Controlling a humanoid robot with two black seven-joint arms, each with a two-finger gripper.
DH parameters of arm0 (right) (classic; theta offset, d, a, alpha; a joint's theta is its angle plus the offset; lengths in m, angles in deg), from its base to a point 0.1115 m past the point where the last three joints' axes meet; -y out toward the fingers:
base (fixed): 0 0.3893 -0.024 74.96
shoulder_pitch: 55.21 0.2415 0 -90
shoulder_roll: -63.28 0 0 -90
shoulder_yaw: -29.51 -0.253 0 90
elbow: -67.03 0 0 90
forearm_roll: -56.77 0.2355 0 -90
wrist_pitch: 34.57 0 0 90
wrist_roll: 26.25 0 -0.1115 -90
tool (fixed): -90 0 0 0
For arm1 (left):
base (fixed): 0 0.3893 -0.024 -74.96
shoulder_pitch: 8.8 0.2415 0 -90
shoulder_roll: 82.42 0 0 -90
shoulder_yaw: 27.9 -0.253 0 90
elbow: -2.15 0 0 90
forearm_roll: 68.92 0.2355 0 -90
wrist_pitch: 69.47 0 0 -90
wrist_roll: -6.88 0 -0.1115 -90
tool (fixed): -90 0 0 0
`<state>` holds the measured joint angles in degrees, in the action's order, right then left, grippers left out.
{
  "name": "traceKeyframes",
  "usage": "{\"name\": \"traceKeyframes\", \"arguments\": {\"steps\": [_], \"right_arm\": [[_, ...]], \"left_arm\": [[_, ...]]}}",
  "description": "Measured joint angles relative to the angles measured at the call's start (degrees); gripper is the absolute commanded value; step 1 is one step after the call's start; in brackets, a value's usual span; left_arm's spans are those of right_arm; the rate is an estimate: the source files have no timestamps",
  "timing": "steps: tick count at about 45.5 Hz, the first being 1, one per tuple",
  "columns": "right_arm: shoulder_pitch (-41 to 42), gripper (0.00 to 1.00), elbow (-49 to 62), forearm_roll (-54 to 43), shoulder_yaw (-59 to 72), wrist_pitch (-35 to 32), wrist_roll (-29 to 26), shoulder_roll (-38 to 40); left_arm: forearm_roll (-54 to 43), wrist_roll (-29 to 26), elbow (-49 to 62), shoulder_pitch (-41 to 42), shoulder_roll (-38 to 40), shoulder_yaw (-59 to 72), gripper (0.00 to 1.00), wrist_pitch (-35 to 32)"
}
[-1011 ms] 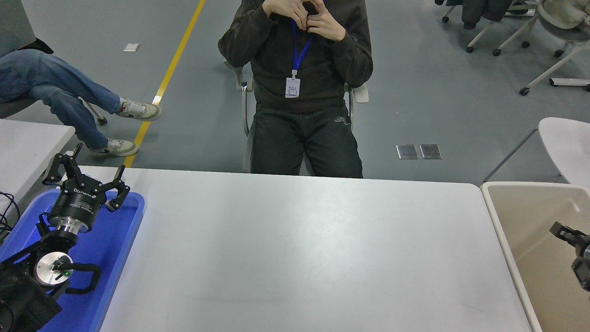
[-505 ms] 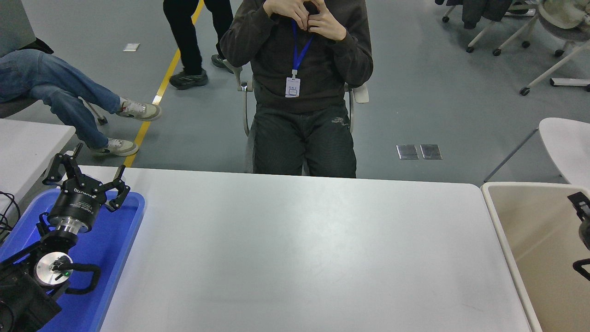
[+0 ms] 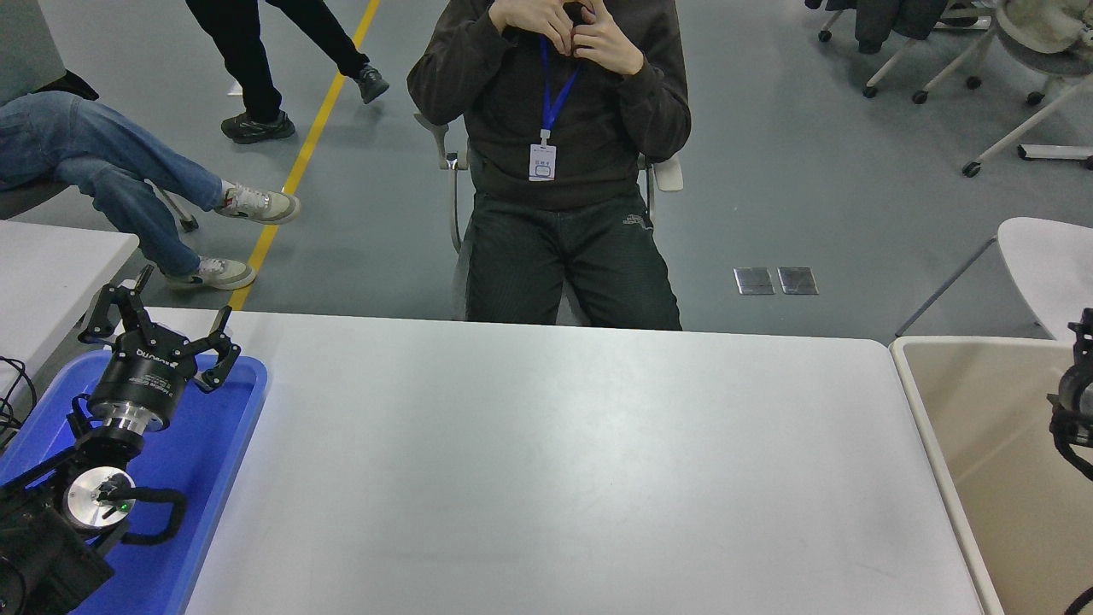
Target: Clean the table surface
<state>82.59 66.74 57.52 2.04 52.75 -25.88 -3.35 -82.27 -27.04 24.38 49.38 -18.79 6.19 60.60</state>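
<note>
**Bare tabletop, both arms off to the sides**

The left gripper point(image 3: 162, 329) has its jaws spread wide and holds nothing; it hangs over the far end of the blue plastic tray point(image 3: 218, 461) at the table's left edge, with its arm parked at the lower left. On the other side, only a sliver of the right gripper point(image 3: 1078, 401) shows at the picture's edge, above the beige plastic bin point(image 3: 926, 410). I cannot tell how its jaws stand, since most of it is cut off.

Between tray and bin lies the table surface point(image 3: 555, 461), light grey-white and matte. Nothing rests on it that I can see, save some faint smudges near the middle and the lower right.

Beyond the far edge a person in a dark sweater point(image 3: 555, 111) sits on a chair with hands clasped high. Another person's crossed legs in jeans point(image 3: 111, 171) show at the left, and someone is walking past behind point(image 3: 256, 60).

To my eye the clearing is at or near its end: there is nothing left to lift. If anything remains, it would be a wipe, and no cloth is in sight.
</note>
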Motion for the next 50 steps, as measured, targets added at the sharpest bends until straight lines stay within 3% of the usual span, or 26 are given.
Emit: {"name": "traceKeyframes", "arguments": {"steps": [25, 36, 50], "right_arm": [[-11.4, 1.0, -26.9, 0.5, -28.6, -3.8, 1.5, 3.3], [-17.5, 1.0, -37.6, -9.9, -38.1, -7.7, 10.1, 1.8], [-21.2, 1.0, -42.1, -19.0, -42.6, -9.0, 20.9, -2.3]], "left_arm": [[0.0, 0.0, 0.0, 0.0, 0.0, 0.0, 1.0, 0.0], [0.0, 0.0, 0.0, 0.0, 0.0, 0.0, 1.0, 0.0], [0.0, 0.0, 0.0, 0.0, 0.0, 0.0, 1.0, 0.0]]}}
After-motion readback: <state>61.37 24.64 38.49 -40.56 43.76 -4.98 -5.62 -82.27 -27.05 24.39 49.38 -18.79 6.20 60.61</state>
